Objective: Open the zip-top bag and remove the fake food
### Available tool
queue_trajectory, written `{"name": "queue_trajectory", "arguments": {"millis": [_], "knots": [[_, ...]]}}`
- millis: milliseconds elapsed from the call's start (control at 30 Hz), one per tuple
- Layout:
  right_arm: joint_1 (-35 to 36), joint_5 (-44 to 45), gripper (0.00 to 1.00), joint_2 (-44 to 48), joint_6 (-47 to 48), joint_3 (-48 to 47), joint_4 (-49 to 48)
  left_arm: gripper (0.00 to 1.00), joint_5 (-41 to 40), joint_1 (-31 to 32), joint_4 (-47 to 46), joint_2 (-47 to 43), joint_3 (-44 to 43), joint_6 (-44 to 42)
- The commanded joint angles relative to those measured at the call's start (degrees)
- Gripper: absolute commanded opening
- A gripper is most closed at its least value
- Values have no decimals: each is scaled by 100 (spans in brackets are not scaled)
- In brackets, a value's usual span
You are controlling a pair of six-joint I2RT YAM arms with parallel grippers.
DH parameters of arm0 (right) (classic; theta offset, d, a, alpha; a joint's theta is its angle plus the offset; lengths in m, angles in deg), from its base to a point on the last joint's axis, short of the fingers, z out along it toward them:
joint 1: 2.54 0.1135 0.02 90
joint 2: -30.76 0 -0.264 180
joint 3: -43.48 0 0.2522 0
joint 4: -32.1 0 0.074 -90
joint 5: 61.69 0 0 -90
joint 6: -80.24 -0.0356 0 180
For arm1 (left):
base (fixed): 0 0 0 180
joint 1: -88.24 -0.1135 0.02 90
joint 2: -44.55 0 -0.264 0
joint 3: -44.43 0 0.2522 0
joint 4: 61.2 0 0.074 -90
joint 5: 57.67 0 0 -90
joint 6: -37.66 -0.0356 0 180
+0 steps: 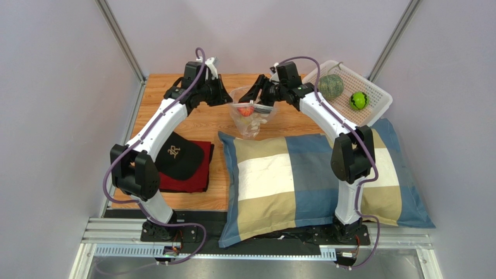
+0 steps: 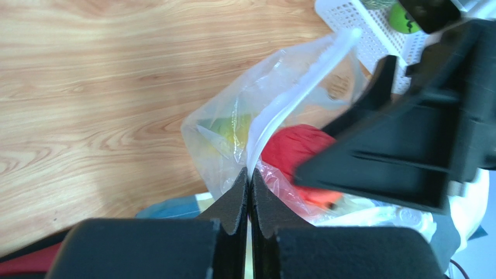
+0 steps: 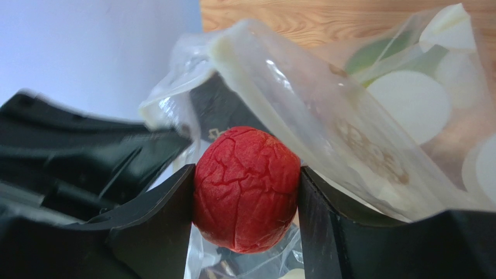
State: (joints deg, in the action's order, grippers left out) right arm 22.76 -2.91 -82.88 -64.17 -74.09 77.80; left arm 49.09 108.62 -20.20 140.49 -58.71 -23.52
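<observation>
Top external view: the zip-top bag (image 1: 251, 116) hangs at upper centre, between the two arms, over the wooden surface (image 1: 209, 125) just beyond the upper left corner of the checked pillow (image 1: 303, 174). In the left wrist view, the left fingers (image 2: 240, 195) are pressed tight together on the bag's white zip edge at lower centre. In the right wrist view, the right fingers (image 3: 169, 203) stand partway apart, clamped on either side of the red round fruit (image 3: 246, 189) at the bag's mouth, with clear film behind and beside it. White discs (image 3: 407, 104) and a green piece show through the film at upper right. At upper right of the top view, the white basket (image 1: 375, 92) holds the netted melon ball (image 1: 331, 86) and the bright green ball (image 1: 358, 100). A black cap (image 1: 177, 156) lies on a red cloth (image 1: 195, 181) at left.
</observation>
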Motion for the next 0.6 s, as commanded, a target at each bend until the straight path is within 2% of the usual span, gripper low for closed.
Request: {"name": "queue_trajectory", "arguments": {"millis": [0, 100, 167, 233, 333, 467, 567], "knots": [[-227, -1323, 0, 466, 204, 563, -2257, 0, 100, -184, 220, 56, -132, -236], [-341, -1448, 0, 405, 142, 599, -2412, 0, 161, -192, 185, 48, -202, -377], [-412, -1387, 0, 169, 89, 197, -2019, 0, 354, -192, 28, 39, -194, -395], [-403, -1456, 11, -69, 1, -129, -1570, 0, 451, -192, -227, -66, 42, -281], [-385, -1597, 13, -649, -69, -746, -866, 0, 443, -192, -448, 64, 80, -61], [-386, -1843, 15, -1045, -588, -500, -1444, 0, 522, -175, -596, 740, -18, 351], [-315, -1922, 26, -1335, -360, -649, -1437, 0, 522, -157, -948, 1118, -61, 475]]}}
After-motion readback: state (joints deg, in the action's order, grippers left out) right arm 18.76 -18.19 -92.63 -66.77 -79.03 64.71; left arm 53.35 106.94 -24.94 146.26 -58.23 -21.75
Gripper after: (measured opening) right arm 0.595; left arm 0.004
